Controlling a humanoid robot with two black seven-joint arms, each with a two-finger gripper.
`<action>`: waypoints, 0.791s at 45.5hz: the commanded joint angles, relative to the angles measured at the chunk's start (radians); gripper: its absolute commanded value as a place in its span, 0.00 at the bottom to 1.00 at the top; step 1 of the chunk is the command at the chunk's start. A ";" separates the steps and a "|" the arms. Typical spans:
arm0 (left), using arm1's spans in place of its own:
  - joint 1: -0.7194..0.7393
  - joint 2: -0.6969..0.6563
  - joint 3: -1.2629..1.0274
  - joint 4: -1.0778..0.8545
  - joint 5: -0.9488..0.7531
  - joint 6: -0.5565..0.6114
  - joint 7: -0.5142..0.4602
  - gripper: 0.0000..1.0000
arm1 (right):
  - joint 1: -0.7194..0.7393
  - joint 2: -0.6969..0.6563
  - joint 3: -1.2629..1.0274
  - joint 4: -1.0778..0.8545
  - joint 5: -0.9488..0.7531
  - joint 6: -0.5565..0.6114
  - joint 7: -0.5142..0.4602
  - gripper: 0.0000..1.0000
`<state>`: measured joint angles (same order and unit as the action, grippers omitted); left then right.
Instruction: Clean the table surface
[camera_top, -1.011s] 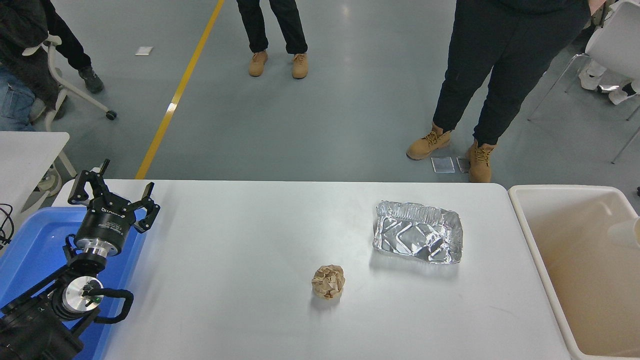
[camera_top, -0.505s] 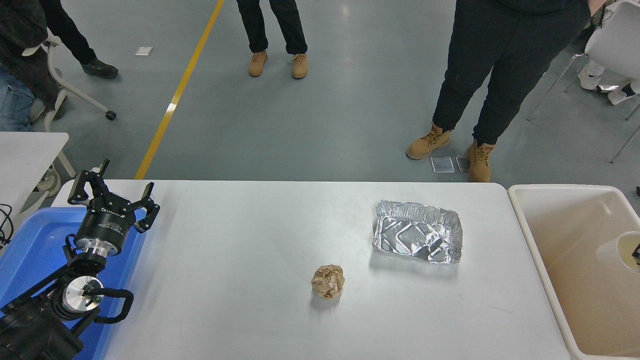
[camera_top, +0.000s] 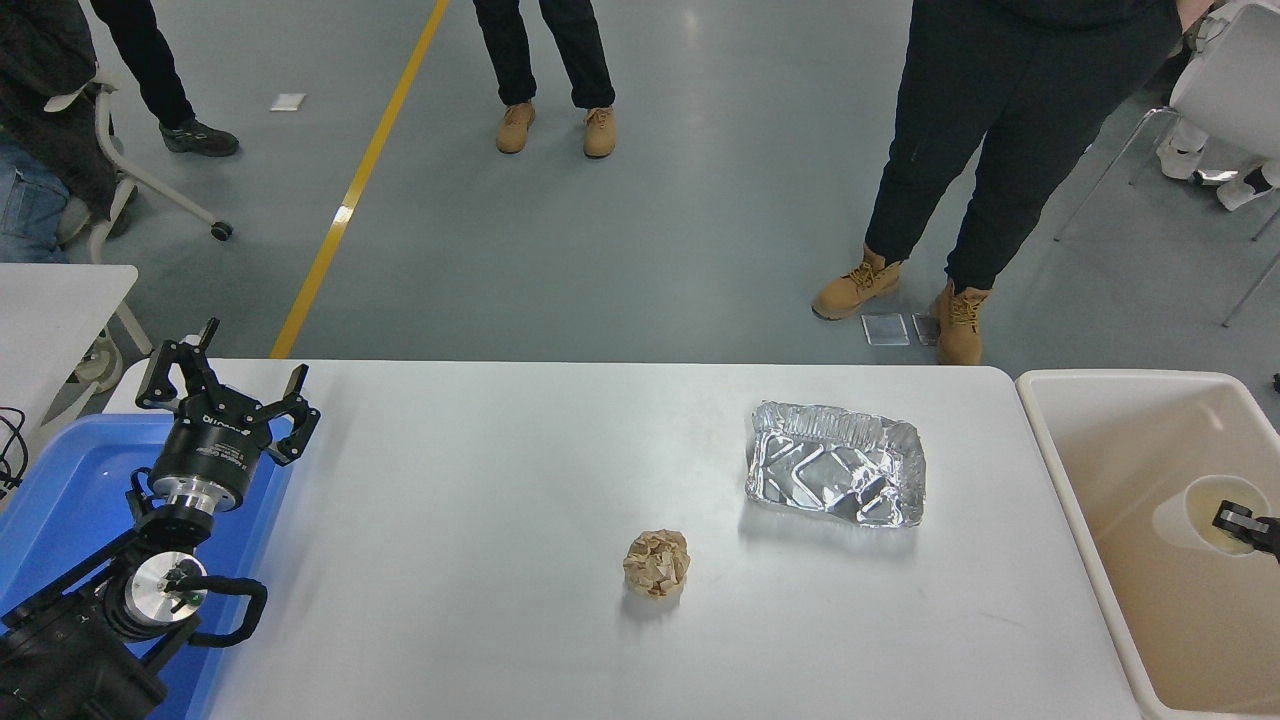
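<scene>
The table surface (camera_top: 480, 500) is a wide white top. On it lie a crumpled brown paper ball (camera_top: 656, 563) near the middle and a dented foil tray (camera_top: 835, 478) to its right. My right gripper (camera_top: 1243, 523) pokes in from the right edge over the beige bin (camera_top: 1062, 445), pinching the rim of a pale paper cup (camera_top: 1192, 512); only its tip shows. My left gripper (camera_top: 222, 388) is parked at the lower left, over the table's left edge, fingers spread and holding nothing.
A blue bin (camera_top: 70, 490) sits under the left arm. A smaller white table (camera_top: 50, 300) stands at the far left. People's legs (camera_top: 960, 150) stand beyond the far edge, and a wheeled chair (camera_top: 140, 180) is at the upper left.
The paper cup and the right gripper have come in from the right edge, moving left and down over the beige bin. The left arm has not moved.
</scene>
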<state>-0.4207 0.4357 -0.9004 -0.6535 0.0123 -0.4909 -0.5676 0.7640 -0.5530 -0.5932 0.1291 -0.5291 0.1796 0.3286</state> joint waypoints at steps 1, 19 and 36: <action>-0.001 0.000 0.000 0.000 0.001 0.000 0.000 0.99 | -0.002 0.018 0.001 -0.011 -0.003 0.000 -0.006 0.00; 0.000 0.000 0.000 0.000 0.000 0.000 0.000 0.99 | -0.006 0.012 0.006 -0.011 -0.002 -0.011 -0.005 0.00; 0.000 0.000 0.000 0.000 0.000 0.000 0.000 0.99 | -0.011 0.005 0.010 -0.011 0.009 -0.020 -0.005 0.43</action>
<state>-0.4209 0.4356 -0.9004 -0.6535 0.0127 -0.4909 -0.5676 0.7576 -0.5451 -0.5860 0.1183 -0.5259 0.1641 0.3234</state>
